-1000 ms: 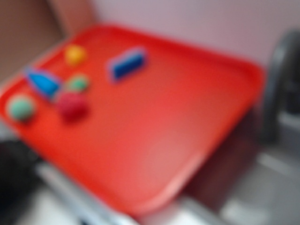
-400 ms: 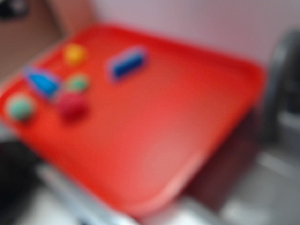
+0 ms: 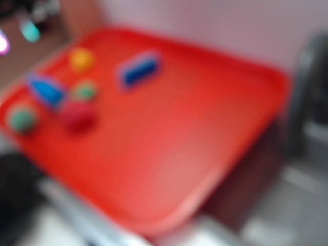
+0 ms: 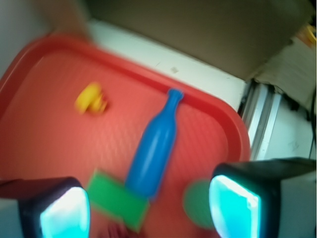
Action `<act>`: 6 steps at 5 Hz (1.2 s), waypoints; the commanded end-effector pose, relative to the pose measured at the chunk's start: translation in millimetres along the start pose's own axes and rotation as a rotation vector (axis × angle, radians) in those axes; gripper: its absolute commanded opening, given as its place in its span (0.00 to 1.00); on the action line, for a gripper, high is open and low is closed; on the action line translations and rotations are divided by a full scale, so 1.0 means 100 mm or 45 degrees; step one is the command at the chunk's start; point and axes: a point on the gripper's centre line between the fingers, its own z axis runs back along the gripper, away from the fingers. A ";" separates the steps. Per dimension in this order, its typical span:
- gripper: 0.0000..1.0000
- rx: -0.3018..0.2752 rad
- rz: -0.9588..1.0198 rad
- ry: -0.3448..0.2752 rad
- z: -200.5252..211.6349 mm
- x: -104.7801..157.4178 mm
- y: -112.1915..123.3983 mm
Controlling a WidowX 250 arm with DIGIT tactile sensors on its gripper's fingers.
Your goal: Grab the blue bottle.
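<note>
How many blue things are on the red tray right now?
2: the blue bottle lies near the tray's left edge among the small toys, and the blue block sits apart, farther back toward the middle. The pictures are blurry.

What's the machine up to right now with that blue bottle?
Tool open, above the tray, holding nothing. Blue bottle lying flat between the fingers, neck toward the rim. Green block at its base, green round piece alongside.

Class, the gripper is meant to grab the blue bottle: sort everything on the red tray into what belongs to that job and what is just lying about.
Belongs to the job:
- blue bottle
- gripper, open above the tray

Just lying about:
- blue block
- yellow piece
- green flat piece
- green round piece
- red ball
- red tray, which holds them all
</note>
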 end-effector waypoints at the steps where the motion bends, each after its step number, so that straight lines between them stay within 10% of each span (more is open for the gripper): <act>1: 1.00 0.049 0.316 -0.048 -0.46 0.17 0.06; 5: 1.00 0.215 0.237 -0.059 -0.94 -0.01 0.19; 6: 0.08 0.208 0.218 -0.083 -1.00 -0.04 0.17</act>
